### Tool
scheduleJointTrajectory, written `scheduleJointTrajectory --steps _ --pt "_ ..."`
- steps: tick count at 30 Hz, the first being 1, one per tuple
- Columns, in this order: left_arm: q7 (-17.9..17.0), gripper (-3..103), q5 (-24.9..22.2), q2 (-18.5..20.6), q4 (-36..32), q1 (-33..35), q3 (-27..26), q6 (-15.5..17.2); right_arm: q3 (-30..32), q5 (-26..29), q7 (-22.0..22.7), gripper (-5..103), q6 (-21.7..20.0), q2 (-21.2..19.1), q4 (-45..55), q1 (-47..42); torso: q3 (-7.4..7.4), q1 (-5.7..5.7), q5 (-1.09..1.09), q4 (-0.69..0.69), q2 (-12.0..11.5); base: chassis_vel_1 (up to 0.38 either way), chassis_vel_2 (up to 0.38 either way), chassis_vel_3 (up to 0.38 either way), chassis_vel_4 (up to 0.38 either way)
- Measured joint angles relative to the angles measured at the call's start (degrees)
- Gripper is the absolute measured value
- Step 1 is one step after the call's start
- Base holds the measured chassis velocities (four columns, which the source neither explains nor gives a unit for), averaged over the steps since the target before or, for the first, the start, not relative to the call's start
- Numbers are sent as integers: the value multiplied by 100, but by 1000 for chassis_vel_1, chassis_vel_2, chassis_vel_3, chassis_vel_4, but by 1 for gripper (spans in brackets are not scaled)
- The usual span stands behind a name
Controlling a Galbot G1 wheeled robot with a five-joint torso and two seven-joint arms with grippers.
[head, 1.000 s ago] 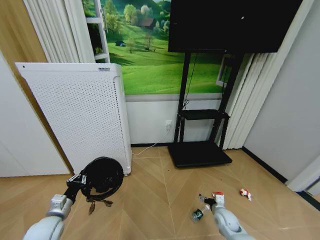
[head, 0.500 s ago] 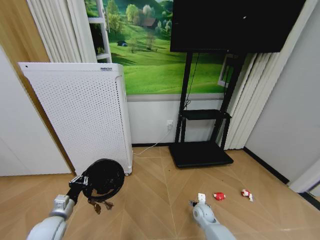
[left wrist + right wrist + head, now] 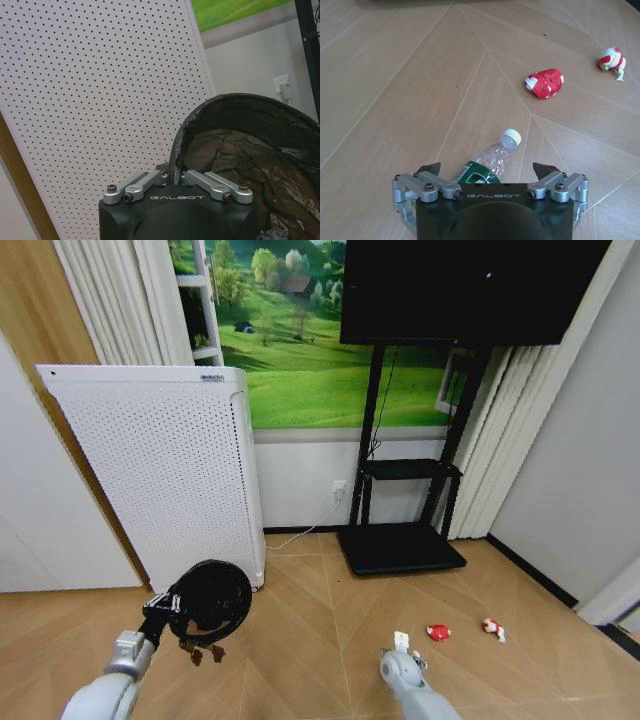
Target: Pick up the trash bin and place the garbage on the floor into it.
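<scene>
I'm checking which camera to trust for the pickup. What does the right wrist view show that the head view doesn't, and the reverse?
The right wrist view alone shows the clear bottle lying on the floor between the open fingers of the right gripper. The head view alone shows the left gripper shut on the rim of the black trash bin, beside the white perforated appliance. Both show the red scrap and the red-and-white scrap on the wooden floor.

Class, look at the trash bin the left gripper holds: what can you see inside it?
Inside the trash bin, held at its rim by the left gripper, a crumpled dark liner shows. Its bottom is hidden.
</scene>
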Motion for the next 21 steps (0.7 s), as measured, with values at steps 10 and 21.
scheduleJointTrajectory --steps 10,21 --pt "0 4 24 -15 38 -7 31 -23 12 98 92 100 58 104 -253 122 0 0 0 0 0 0 0 0 0" --pt "0 4 75 -22 91 -13 58 -42 -4 155 34 100 138 240 -659 261 0 0 0 0 0 0 0 0 0"
